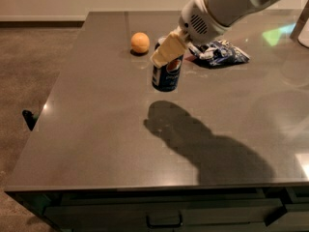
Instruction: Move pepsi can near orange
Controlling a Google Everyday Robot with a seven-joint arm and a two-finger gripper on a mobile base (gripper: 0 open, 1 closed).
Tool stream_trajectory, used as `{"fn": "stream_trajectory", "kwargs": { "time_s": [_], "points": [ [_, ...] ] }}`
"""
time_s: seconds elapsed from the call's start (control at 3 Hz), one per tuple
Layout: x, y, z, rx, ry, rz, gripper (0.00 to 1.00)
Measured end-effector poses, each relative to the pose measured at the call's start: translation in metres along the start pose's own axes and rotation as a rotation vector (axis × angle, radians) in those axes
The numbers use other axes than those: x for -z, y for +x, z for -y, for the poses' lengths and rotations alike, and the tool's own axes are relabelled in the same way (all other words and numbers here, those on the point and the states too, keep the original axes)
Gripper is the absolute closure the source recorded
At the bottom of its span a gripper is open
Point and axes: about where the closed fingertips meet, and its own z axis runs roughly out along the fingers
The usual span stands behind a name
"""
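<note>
Grey tabletop [96,144] filled most of the view, with brown carpet [34,71] past its left edge and a pale wall behind. The gripper [166,52] hung over the far middle of the table, on a white arm [217,8] that reached in from the upper right. Its cream fingers [169,47] were closed on the upper part of the can [167,74]. The can hung upright directly under the gripper, with its round logo toward the camera. Its base seemed to be off the table, since the dark shadow [193,139] lay apart from it on the near side. The orange [140,42] sat on the table just left of the gripper and a little farther back, near the can but not touching it. A blue and white bag [222,52] lay flat to the gripper's right, partly behind the arm.
</note>
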Motion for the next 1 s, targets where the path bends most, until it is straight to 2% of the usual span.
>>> {"fn": "stream_trajectory", "kwargs": {
  "time_s": [0.33, 0.67, 1.0],
  "points": [
    [0.0, -0.001, 0.0, -0.007, 0.001, 0.001, 1.0],
    [0.001, -0.001, 0.001, -0.008, 0.046, 0.002, 1.0],
    [-0.005, -0.016, 0.008, 0.017, 0.108, 0.026, 1.0]
  ]
}}
